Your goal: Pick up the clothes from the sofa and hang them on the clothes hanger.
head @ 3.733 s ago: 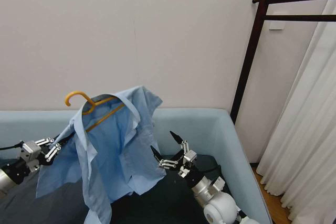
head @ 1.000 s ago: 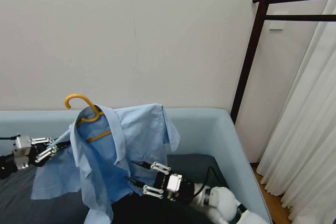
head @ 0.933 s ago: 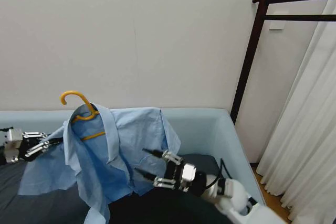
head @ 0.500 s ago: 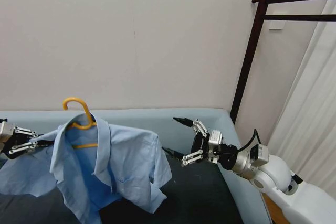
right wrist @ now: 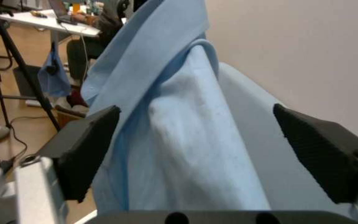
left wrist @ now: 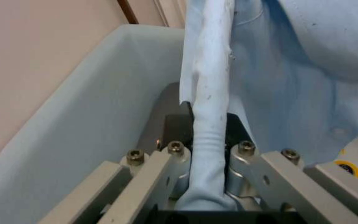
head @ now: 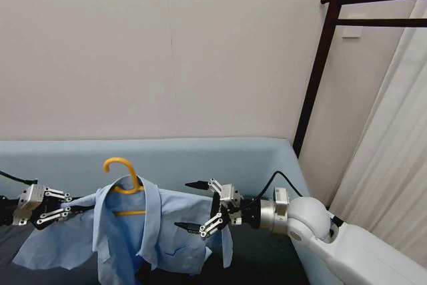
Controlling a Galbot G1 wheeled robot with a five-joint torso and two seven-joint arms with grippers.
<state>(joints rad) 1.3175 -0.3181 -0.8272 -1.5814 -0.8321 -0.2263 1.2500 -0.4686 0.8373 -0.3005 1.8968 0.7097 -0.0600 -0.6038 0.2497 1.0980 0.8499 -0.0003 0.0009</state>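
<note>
Over sofa [head: 267, 158], shirt [head: 157, 231] was hung on hanger [head: 123, 168], wall [head: 167, 45] behind. To left, sleeve [left wrist: 209, 121] was stretched out and pinched in left gripper [head: 67, 206]. At shirt's right edge, right gripper [head: 183, 205] was held, jaws spread, fabric seen between them. Right of sofa, rack [head: 313, 85] was stood by wall; curtain [head: 393, 151] was hung farthest right.

shirt [head: 167, 231]: showing plain light blue
hanger [head: 132, 171]: showing orange-yellow
sofa [head: 260, 158]: showing pale blue, seat looking dark
clothes rack [head: 319, 58]: showing dark brown
curtain [head: 393, 138]: showing white
</note>
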